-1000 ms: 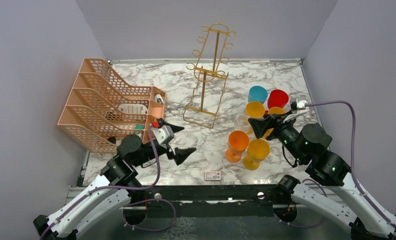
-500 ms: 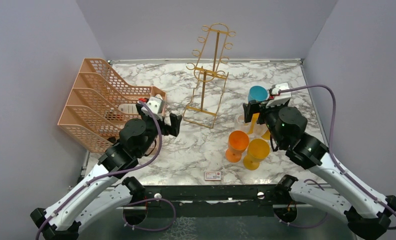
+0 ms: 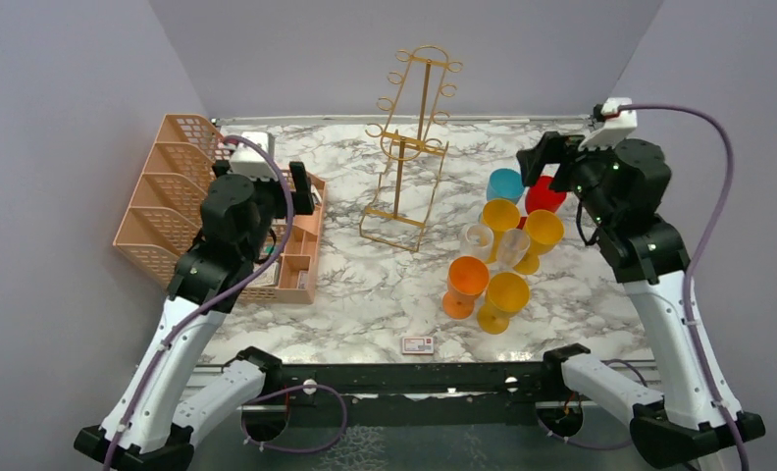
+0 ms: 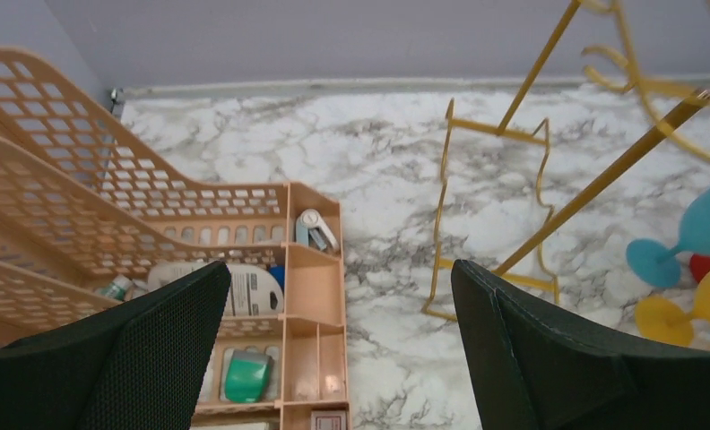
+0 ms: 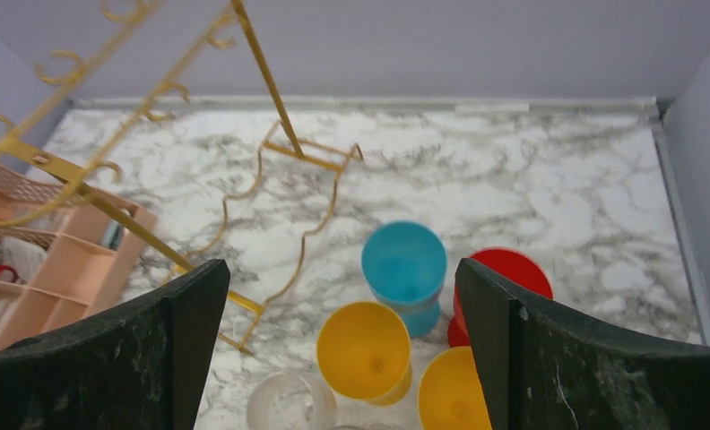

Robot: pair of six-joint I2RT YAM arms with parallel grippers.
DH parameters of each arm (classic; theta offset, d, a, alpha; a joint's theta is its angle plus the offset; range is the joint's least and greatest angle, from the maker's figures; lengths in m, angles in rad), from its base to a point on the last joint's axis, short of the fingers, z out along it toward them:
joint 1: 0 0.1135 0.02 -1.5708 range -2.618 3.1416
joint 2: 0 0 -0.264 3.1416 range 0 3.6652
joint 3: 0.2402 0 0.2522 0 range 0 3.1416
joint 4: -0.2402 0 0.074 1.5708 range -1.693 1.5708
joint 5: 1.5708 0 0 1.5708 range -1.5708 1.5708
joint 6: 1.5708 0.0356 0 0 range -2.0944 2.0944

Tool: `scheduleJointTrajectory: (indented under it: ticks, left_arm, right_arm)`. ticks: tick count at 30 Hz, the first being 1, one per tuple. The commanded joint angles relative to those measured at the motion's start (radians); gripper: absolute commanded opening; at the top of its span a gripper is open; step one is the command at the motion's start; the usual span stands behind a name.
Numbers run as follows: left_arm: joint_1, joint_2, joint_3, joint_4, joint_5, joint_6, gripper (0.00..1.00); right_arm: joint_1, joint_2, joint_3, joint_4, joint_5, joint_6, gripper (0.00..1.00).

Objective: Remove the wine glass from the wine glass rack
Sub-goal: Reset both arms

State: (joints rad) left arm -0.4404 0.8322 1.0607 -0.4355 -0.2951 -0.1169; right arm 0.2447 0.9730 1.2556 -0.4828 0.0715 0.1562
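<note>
Rack: gold wire wine glass rack (image 3: 409, 147), upright at the back middle of the table (image 3: 365, 304).
Glasses: wine glasses (image 3: 507, 291) stand on the table, right of the rack, apart from it.
Left gripper (image 4: 341, 269): fingers wide, empty, above the peach tray (image 3: 169, 196).
Right gripper (image 5: 338, 269): fingers wide, empty, above the glasses.

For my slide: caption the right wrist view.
Open right gripper above blue glass, red glass, yellow glasses; wine glass rack bare.

wine glass rack (image 3: 405, 147) mid-rear on table (image 3: 365, 285) | organiser (image 3: 183, 186) left of it | wine glasses (image 3: 505, 291) right | card (image 3: 418, 343) at front
</note>
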Motion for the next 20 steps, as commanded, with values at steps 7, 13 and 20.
scheduleJointTrajectory:
  ticks: [7, 13, 20]
  left_arm:
    - [0.031, 0.0, 0.322, -0.088, 0.127, 0.0, 0.99]
    - [0.032, -0.018, 0.242, -0.086, 0.157, -0.032, 0.99]
    - [0.032, -0.035, 0.207, -0.087, 0.173, -0.038, 0.99]
  right_arm:
    - [-0.005, -0.147, 0.198, -0.082, -0.122, -0.144, 1.0]
    - [-0.005, -0.134, 0.133, -0.12, -0.137, -0.063, 1.0]
    - [-0.005, -0.098, 0.133, -0.138, -0.118, -0.014, 1.0]
